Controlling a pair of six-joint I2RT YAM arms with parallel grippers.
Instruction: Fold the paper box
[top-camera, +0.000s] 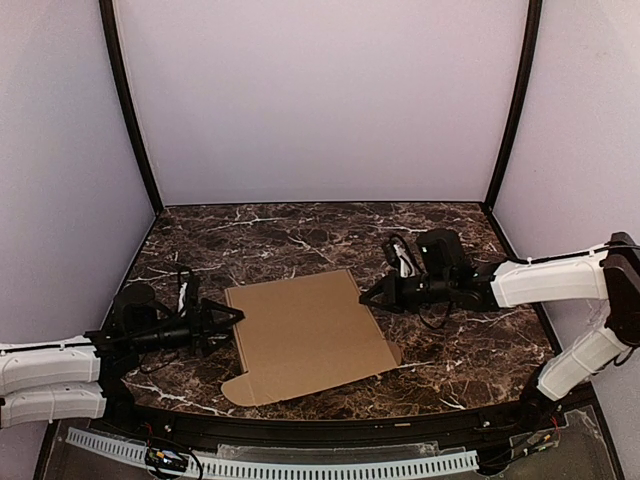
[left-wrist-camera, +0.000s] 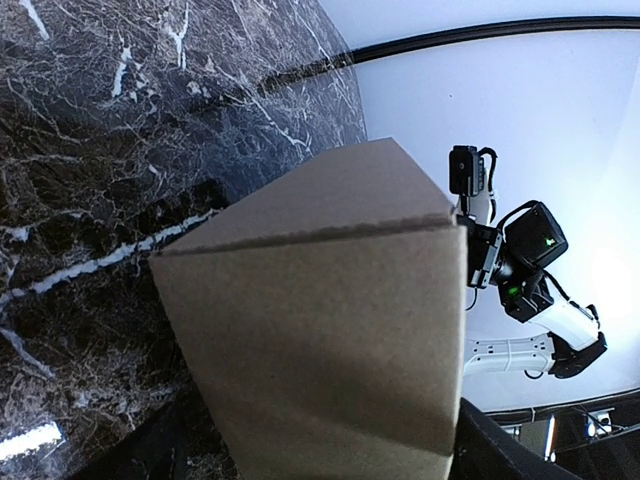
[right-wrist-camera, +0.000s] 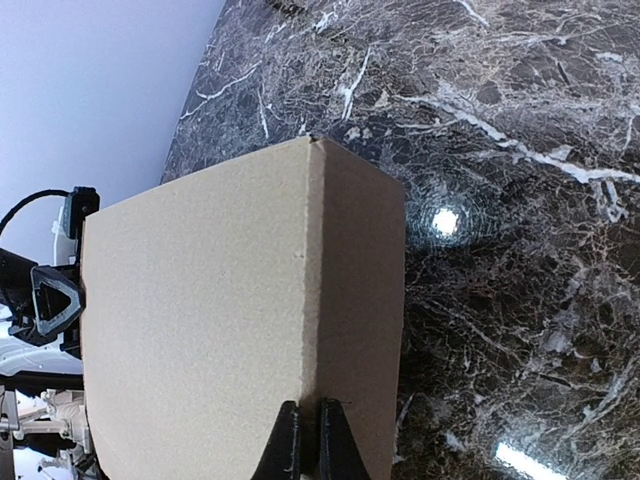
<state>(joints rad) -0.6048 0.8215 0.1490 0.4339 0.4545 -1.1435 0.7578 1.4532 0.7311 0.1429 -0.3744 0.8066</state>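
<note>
Pushing with the right gripper (top-camera: 372, 295), fingers (right-wrist-camera: 288, 445) pressed together, may slide the paper box (top-camera: 305, 335) away from the spread left gripper (top-camera: 237, 322), so its fold springs open.

Overhead and 2 close wrist views share paper box (top-camera: 305, 335).

Dark marble-patterned table (top-camera: 300, 230), white-veined. Lying directly on it, toward the near edge and roughly midway between the left and right edges: brown cardboard paper box (top-camera: 305, 335).
</note>
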